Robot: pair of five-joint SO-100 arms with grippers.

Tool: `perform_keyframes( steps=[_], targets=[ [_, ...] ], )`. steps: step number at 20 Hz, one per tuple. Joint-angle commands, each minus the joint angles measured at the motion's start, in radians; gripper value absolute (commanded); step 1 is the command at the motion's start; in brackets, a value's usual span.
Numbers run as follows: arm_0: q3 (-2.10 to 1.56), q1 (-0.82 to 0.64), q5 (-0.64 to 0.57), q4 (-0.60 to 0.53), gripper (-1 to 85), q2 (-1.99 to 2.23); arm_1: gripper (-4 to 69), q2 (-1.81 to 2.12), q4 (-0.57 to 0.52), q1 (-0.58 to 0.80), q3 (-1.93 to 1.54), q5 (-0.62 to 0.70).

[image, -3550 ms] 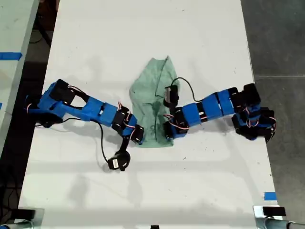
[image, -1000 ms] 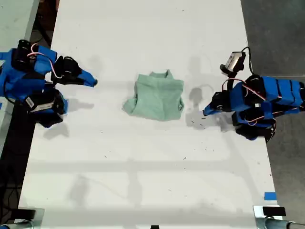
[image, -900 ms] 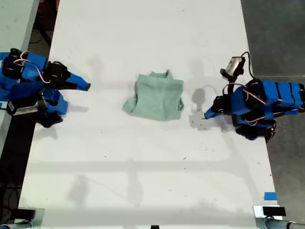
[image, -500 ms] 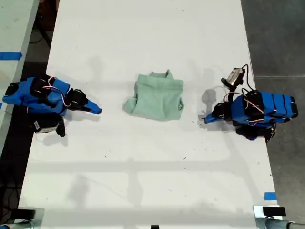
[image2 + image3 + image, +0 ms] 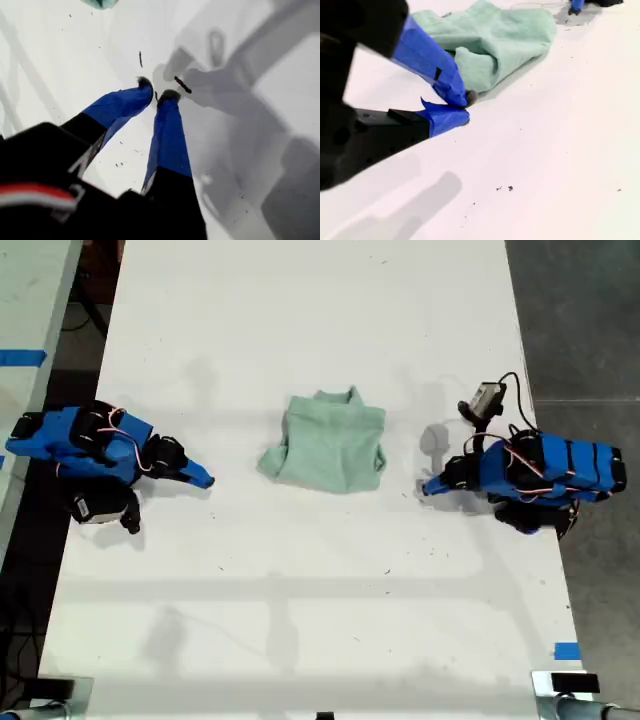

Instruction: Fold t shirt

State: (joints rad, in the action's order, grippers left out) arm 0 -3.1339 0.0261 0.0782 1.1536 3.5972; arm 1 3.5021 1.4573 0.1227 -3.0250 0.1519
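Mint-green t shirt (image 5: 328, 445) is lying folded on the white worktop (image 5: 300, 620), seemingly finished, while my first end effector (image 5: 156, 95) and second end effector (image 5: 465, 107) are sitting nearly closed and empty.

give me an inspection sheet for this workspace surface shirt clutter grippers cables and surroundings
Surface: white table, small dark specks, arm shadows.
Job's things: t shirt folded into a compact wrinkled bundle mid-table, collar notch at far edge, touching neither gripper.
Clutter: nothing seen.
Grippers: my first gripper at the exterior view's right, tips together, empty; my second gripper at the exterior view's left, shut, empty.
Cables: black camera cable looping above first arm.
Surroundings: grey floor, blue tape marks, second table at the exterior view's left.
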Motion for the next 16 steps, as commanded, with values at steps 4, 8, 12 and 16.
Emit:
perform_keyframes(
  steps=[4, 8, 12, 16],
  targets=[
    [0.006, 0.089, -0.256, -0.051, 4.2, 0.006, 6.8, 0.006, -0.028, -0.06, -0.031, 0.204],
    [0.006, 0.089, -0.256, -0.051, 4.2, 0.006, 6.9, 0.006, -0.029, -0.057, -0.032, 0.166],
    [0.006, 0.089, -0.256, -0.051, 4.2, 0.006, 6.9, 0.006, -0.029, -0.057, -0.032, 0.164],
    [0.006, 0.089, -0.256, -0.051, 4.2, 0.006, 6.9, 0.006, -0.029, -0.057, -0.032, 0.164]
  ],
)
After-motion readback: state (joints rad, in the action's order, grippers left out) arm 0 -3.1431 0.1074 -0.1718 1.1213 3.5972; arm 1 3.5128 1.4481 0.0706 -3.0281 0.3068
